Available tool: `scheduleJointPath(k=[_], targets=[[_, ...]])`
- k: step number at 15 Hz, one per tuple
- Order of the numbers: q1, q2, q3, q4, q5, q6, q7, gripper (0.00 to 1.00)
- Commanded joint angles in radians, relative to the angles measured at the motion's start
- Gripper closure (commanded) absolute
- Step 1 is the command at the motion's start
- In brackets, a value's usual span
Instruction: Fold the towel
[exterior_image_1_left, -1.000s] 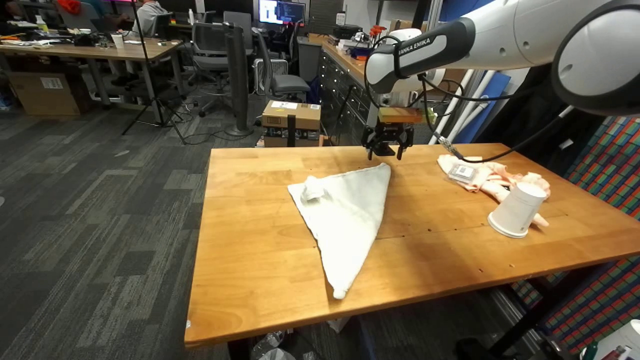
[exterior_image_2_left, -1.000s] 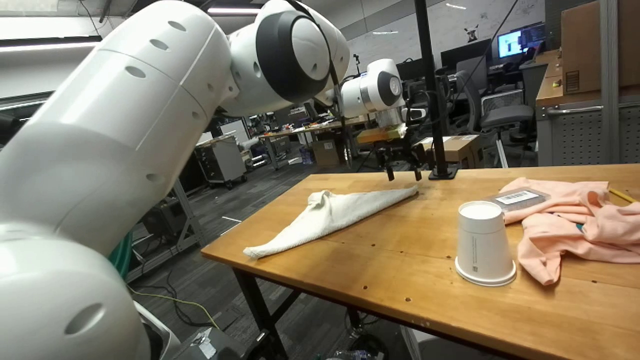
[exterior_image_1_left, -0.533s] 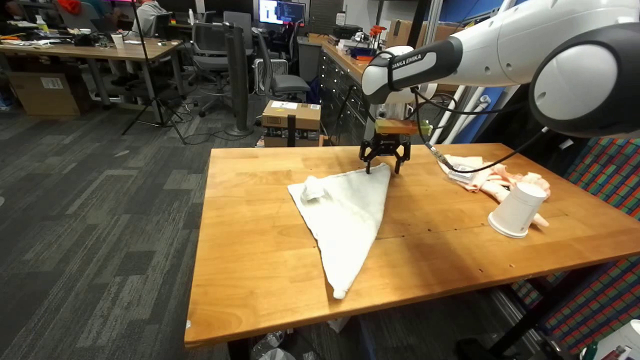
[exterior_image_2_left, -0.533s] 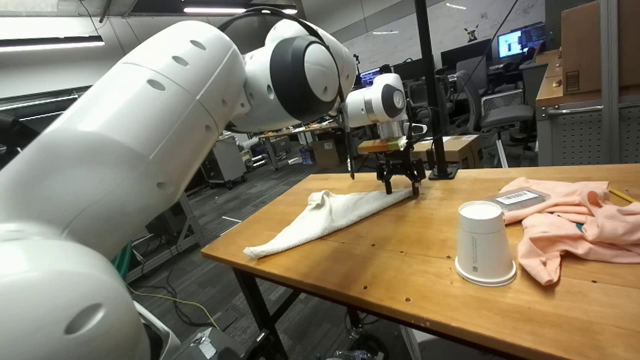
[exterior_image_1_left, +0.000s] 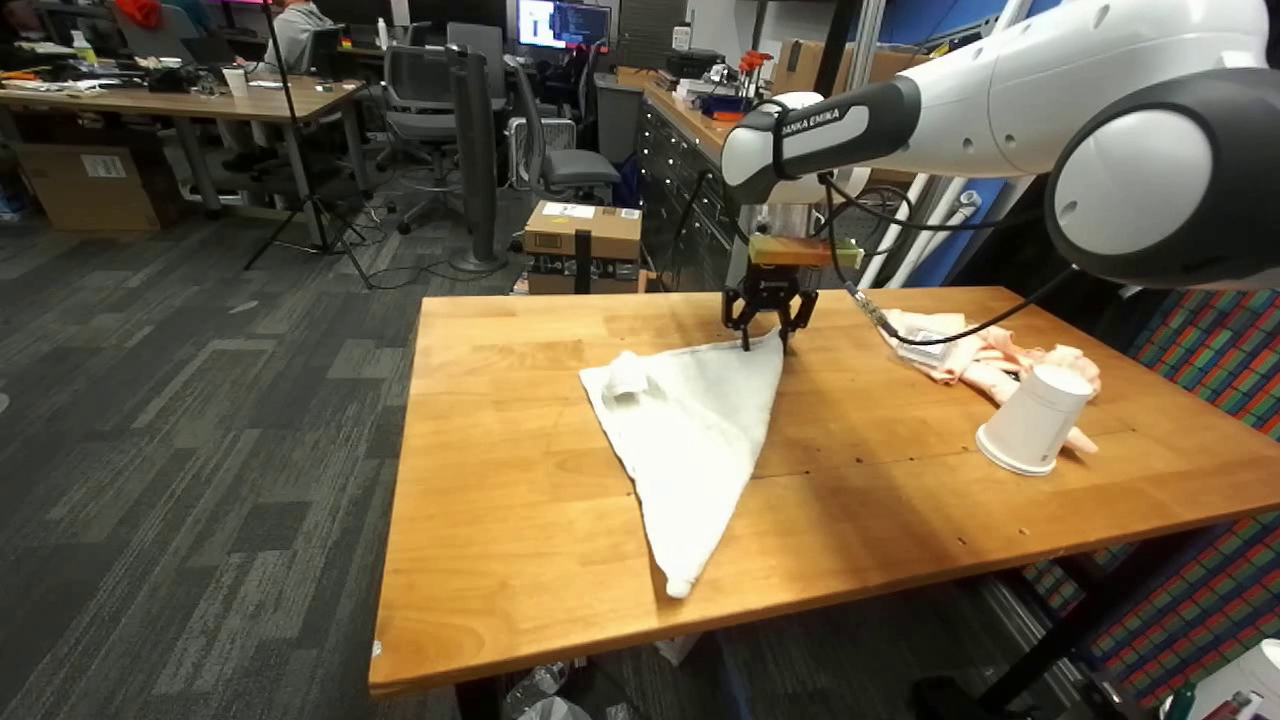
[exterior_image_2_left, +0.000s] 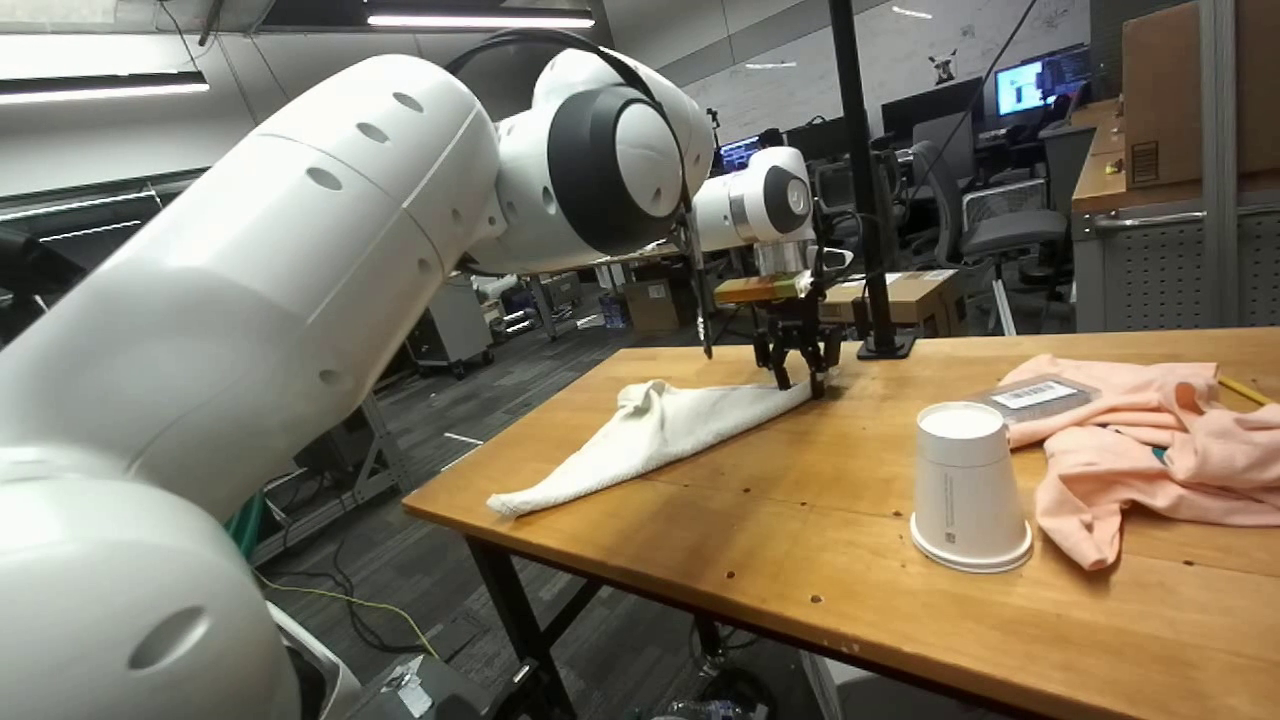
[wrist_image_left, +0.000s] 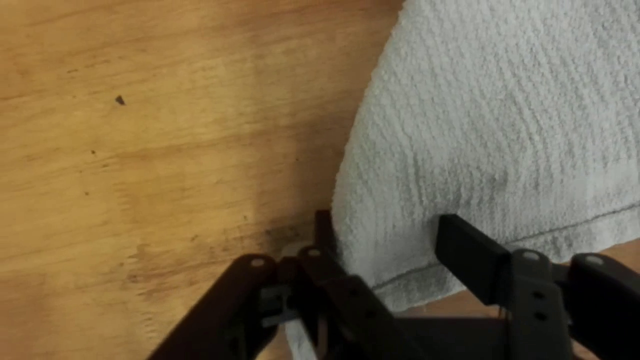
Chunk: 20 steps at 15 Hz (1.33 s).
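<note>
A white towel (exterior_image_1_left: 690, 430) lies on the wooden table in a roughly triangular shape, with a bunched lump near its far left corner. It also shows in an exterior view (exterior_image_2_left: 660, 430) and fills the right of the wrist view (wrist_image_left: 490, 125). My gripper (exterior_image_1_left: 766, 346) points down at the towel's far right corner, and shows there in an exterior view (exterior_image_2_left: 801, 388). In the wrist view my gripper (wrist_image_left: 385, 225) has its fingers part-closed but apart. One finger stands at the towel's edge, the other over the cloth. The very corner is partly hidden by the fingers.
An upside-down white paper cup (exterior_image_2_left: 968, 490) stands on the table (exterior_image_1_left: 500, 560). Behind it lies a crumpled pink garment (exterior_image_2_left: 1150, 450) with a clear labelled case (exterior_image_2_left: 1040, 397) on it. A black post (exterior_image_2_left: 868, 200) rises at the table's far edge, close to my gripper.
My gripper has come down from above the table to the towel's far right corner. Its fingers have moved closer together. The towel's upper part has shifted very slightly.
</note>
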Motion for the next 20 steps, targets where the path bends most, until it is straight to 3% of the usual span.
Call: scheduleJointPath(k=[1,4,6,12,20], targets=[[0.006,0.016,-0.004,0.042,0.015,-0.032,-0.026,0.73],[0.006,-0.009,0.006,0.016,-0.001,-0.013,-0.027,0.95],[0.009,-0.042,0.010,-0.011,0.001,0.010,-0.025,0.99],[0.035,-0.198,0.008,-0.151,-0.017,0.110,-0.022,0.96],[0.107,-0.497,-0.005,-0.515,-0.032,0.284,0.054,0.96]])
